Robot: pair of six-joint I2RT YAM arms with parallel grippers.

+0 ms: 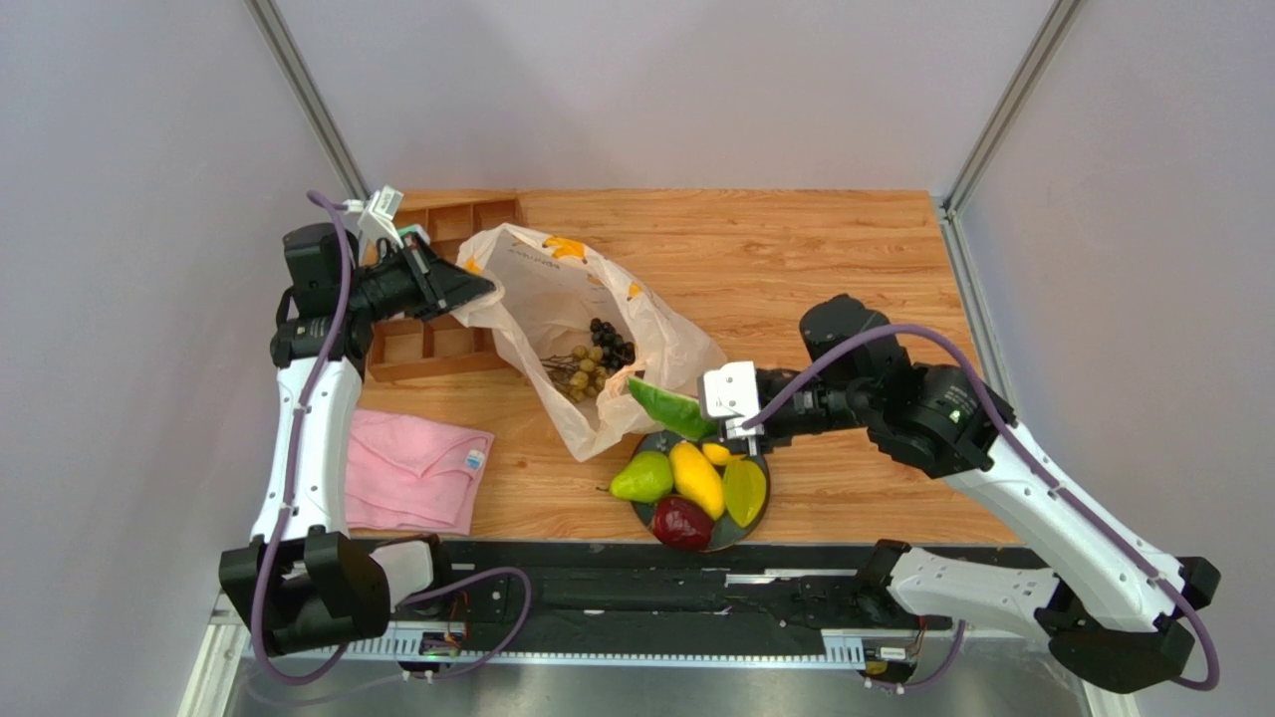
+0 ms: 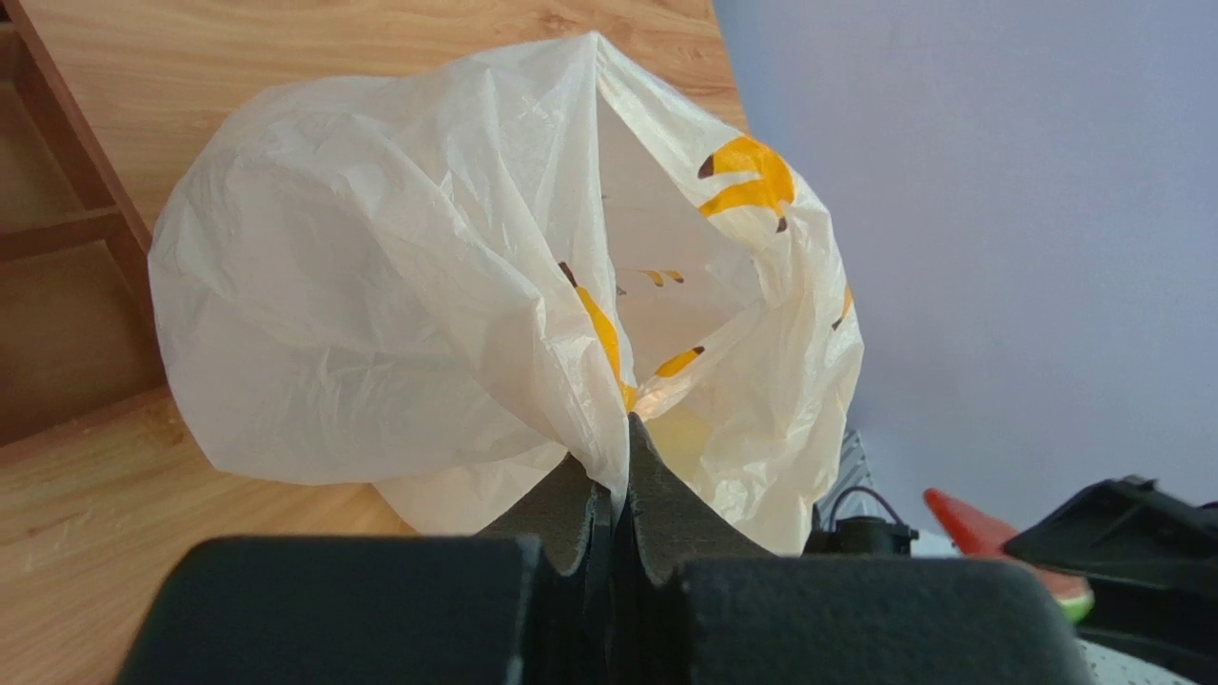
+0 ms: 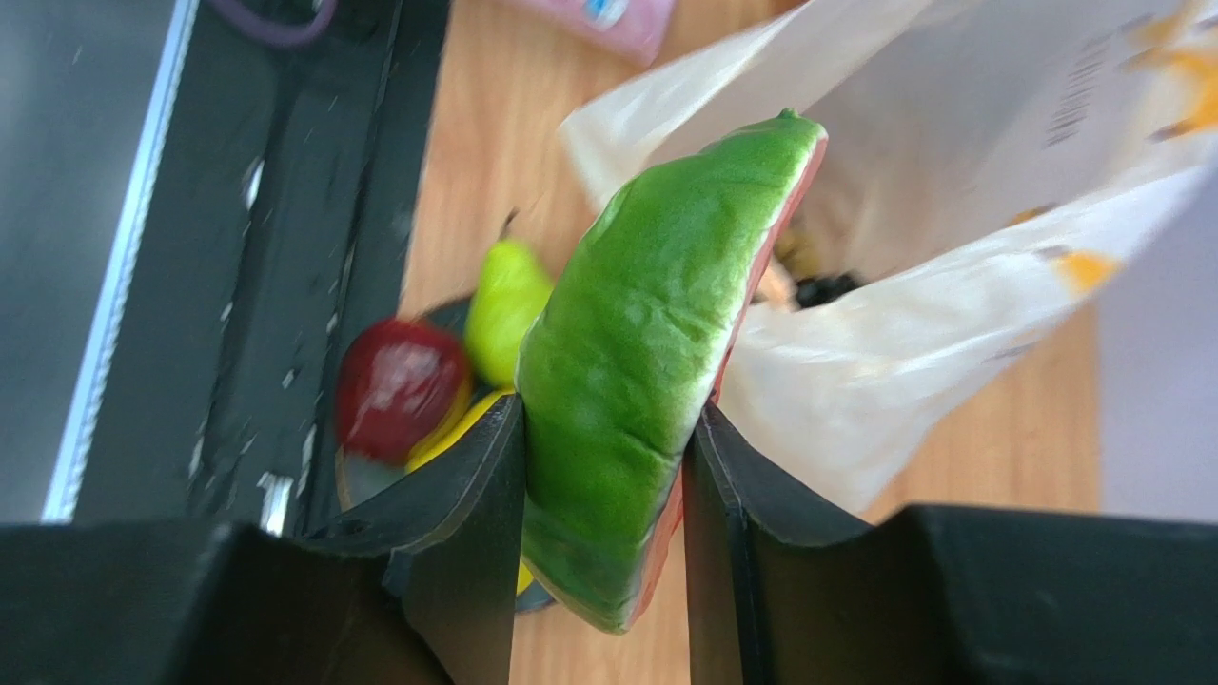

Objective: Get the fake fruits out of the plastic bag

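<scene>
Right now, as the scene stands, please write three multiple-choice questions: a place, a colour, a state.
1. Where are the grape bunches? A in the plastic bag; B on the pink cloth; C in the wooden tray.
2. The apple on the plate is: A green; B dark red; C orange.
3. The right gripper: A is empty; B grips a lemon; C grips the watermelon slice.
Answers: A, they show through the bag's mouth; B, it shines dark red; C, the slice sits between its jaws.
</scene>
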